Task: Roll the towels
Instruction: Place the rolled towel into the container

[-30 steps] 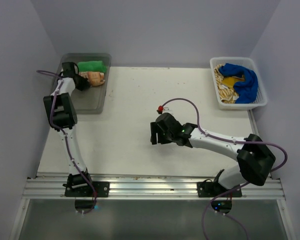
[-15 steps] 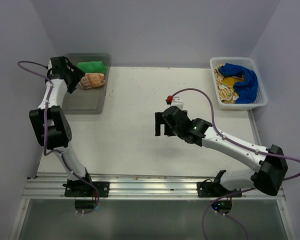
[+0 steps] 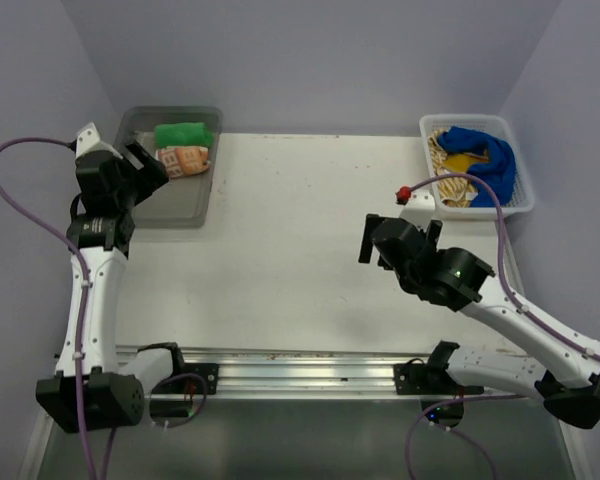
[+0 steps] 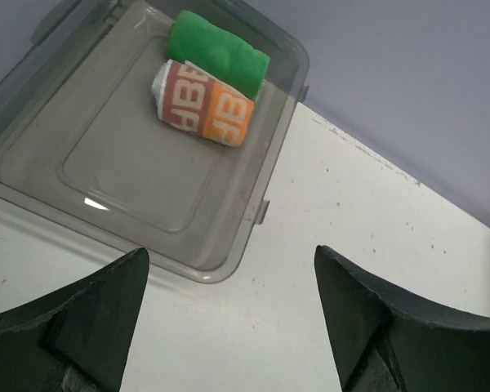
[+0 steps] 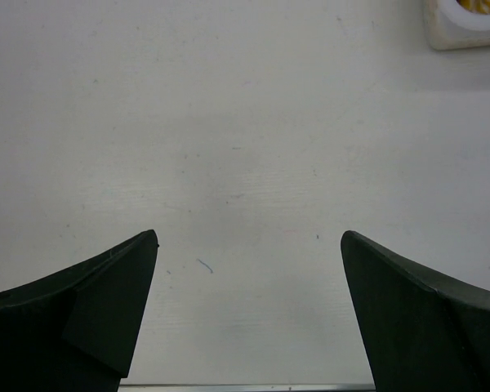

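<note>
A rolled bright green towel [image 3: 183, 134] [image 4: 219, 51] and a rolled orange-and-white towel [image 3: 183, 160] [image 4: 202, 104] lie side by side at the far end of the grey tray [image 3: 175, 203] [image 4: 139, 171]. My left gripper [image 3: 143, 166] [image 4: 229, 249] is open and empty, raised beside the tray's near left, apart from both rolls. A deep blue towel [image 3: 487, 160] lies crumpled over a yellow-tan patterned towel [image 3: 446, 178] in the white basket [image 3: 480, 212]. My right gripper [image 3: 388, 235] [image 5: 249, 234] hangs open and empty over bare table, left of the basket and nearer me.
The white table [image 3: 280, 220] runs between the tray at the far left and the basket at the far right. Purple walls close in the back and both sides. A metal rail [image 3: 300, 375] carries the arm bases along the near edge.
My left gripper opened, let go of the orange-and-white roll in the tray and drew back to the left. My right arm swung from the table's middle toward the basket, its jaws opening wider.
</note>
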